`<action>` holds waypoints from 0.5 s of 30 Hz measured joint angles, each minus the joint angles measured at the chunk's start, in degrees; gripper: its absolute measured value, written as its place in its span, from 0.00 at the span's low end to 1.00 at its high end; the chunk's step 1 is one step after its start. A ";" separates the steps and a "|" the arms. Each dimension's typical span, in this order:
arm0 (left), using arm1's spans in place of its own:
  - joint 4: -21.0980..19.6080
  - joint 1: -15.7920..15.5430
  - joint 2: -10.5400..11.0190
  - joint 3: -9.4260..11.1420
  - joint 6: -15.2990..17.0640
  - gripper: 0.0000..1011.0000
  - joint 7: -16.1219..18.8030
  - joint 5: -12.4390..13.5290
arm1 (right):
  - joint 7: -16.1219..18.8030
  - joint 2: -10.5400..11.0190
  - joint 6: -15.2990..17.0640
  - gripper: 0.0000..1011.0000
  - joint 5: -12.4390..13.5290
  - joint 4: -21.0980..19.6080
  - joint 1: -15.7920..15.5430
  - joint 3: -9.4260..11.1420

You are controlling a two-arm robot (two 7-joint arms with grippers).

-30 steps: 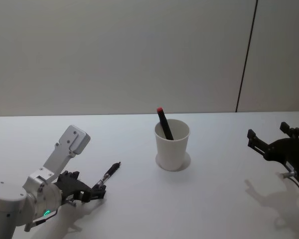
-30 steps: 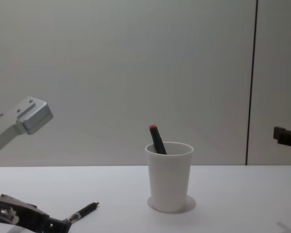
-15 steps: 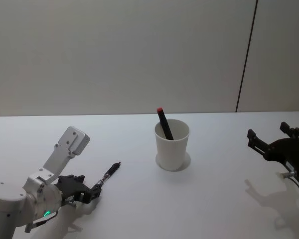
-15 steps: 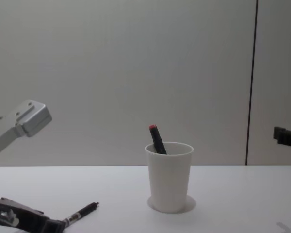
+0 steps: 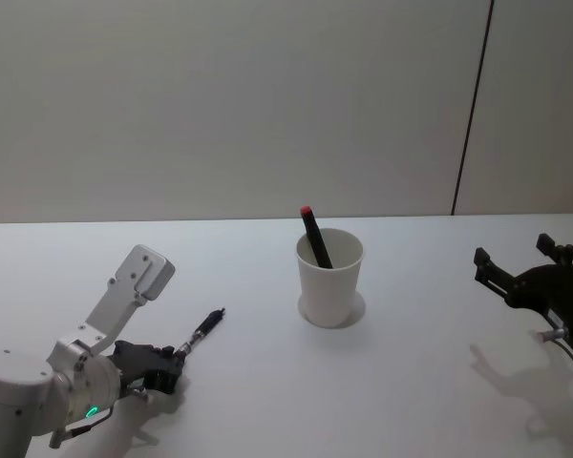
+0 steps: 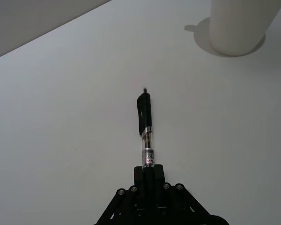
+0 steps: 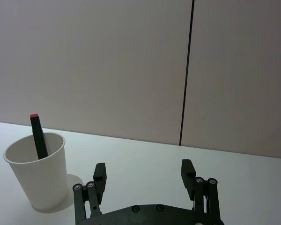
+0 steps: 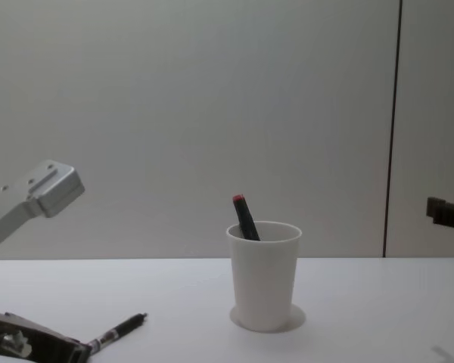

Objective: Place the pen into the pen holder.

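Table (image 5: 420, 391) is mostly free: head cam shows my left gripper (image 6: 149, 172) clamped on the pen (image 6: 145, 123) near the front-left corner, pen holder (image 5: 329, 283) mid-table, right gripper (image 7: 144, 172) gaping by the right edge.

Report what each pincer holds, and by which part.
Left pincer grips the slim black-and-clear pen by its black grip end; the right pincer is open, holding nothing.

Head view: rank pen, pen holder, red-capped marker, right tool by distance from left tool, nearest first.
1. The pen, gripped in the left tool, near left.
2. The pen holder, centre; the red-capped marker stands inside it, too close to call.
3. The right tool, far right.
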 joint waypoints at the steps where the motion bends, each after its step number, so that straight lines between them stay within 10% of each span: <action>1: 0.01 0.00 -0.02 0.02 0.06 0.14 -0.07 0.03 | 0.00 0.00 0.00 0.99 0.00 0.00 0.00 0.00; 15: 0.06 0.17 -0.10 0.10 -0.03 0.13 -0.82 -0.02 | 0.00 0.00 0.00 0.99 0.00 0.00 0.00 -0.01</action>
